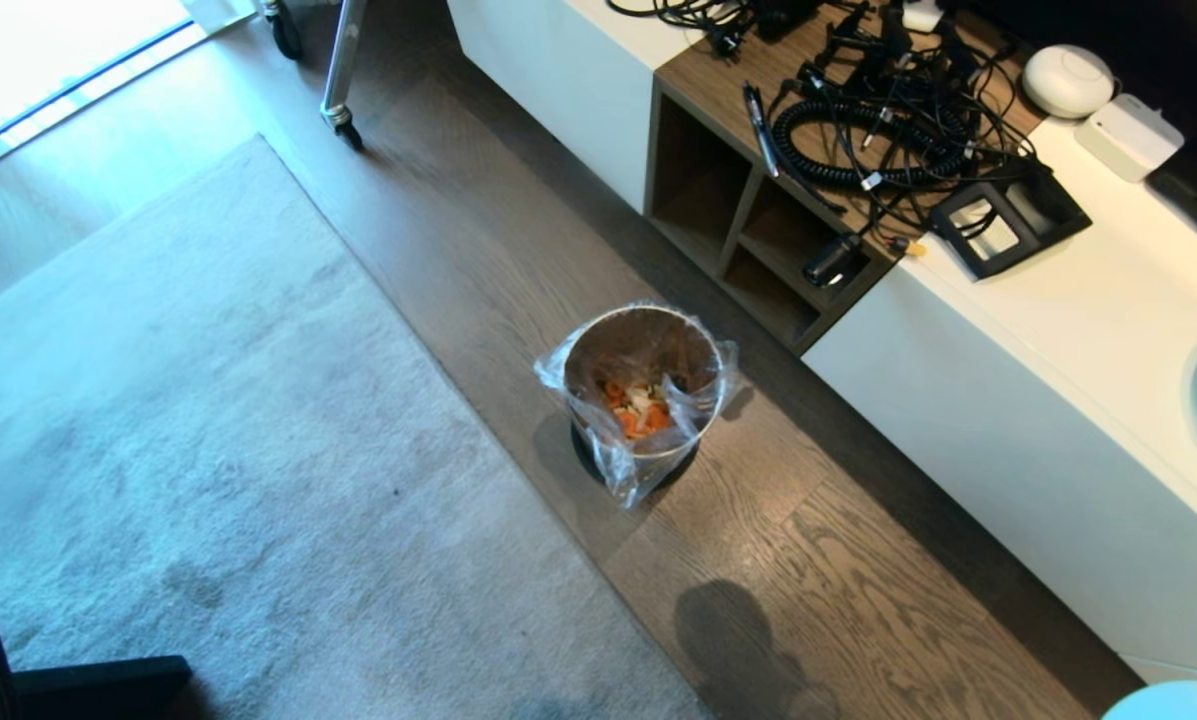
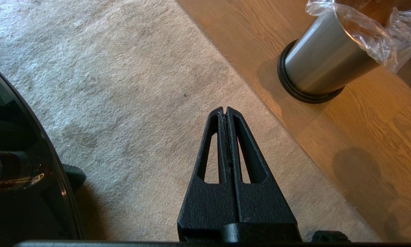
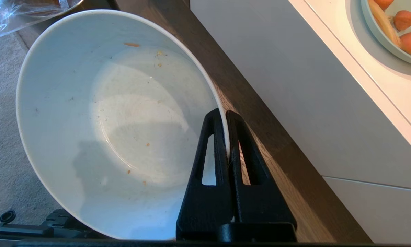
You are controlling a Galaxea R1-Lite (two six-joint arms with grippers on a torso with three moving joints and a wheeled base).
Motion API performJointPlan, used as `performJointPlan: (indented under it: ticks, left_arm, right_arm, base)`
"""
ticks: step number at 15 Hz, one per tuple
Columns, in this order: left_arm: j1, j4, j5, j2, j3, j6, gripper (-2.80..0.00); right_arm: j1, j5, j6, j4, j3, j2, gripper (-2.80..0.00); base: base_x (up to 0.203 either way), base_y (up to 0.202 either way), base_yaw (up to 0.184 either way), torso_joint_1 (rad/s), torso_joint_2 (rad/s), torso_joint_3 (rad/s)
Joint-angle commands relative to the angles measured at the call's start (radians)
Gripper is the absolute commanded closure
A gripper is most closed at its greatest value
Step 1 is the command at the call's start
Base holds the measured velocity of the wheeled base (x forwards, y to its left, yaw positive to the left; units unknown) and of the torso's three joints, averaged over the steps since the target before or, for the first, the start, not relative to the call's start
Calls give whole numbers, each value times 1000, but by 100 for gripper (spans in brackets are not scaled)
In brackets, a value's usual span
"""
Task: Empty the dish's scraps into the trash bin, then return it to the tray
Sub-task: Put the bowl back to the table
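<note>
- The small round glossy white bowl [image 3: 116,123] hangs tilted in the right gripper [image 3: 226,115], its rim nipped between the two black jaws, one inside the wall and one outside; only a few orange and yellow crumbs cling to its inside.
- The scraps, orange slices and pale bits [image 1: 640,408], lie at the bottom of the small brushed-steel trash bin [image 1: 643,395], whose clear plastic liner is draped over the rim; the bin stands on the wood floor between the grey rug [image 1: 208,450] and the white cabinet [image 1: 1038,420].
- Beyond the jaws' outer side, up on the cabinet top, sits a light blue-green plate [image 3: 390,44] of carrot pieces.
- The left gripper [image 2: 225,110] hangs parked over the rug, jaws pressed together on nothing, with the bin off to one side.
- The emptying looks done; the return leg is in hand.
- The black tray appears in no view, so its place is uncertain; the next move likely calls for lifting the bowl level and setting it down flat before releasing the rim.
</note>
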Motion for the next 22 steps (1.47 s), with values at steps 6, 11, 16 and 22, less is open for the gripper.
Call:
performJointPlan:
  ticks: [6,11,16,22]
  left_arm:
    - [0,0,0,0,0,-1,0]
    - [0,0,0,0,0,-1,0]
    - [0,0,0,0,0,-2,0]
    - [0,0,0,0,0,-2,0]
  right_arm:
    - [0,0,0,0,0,2,0]
    - [0,0,0,0,0,2,0]
    - [0,0,0,0,0,2,0]
    - [0,0,0,0,0,2,0]
  base:
    - [0,0,0,0,0,0]
    - [0,0,0,0,0,0]
    - [0,0,0,0,0,0]
    - [0,0,0,0,0,0]
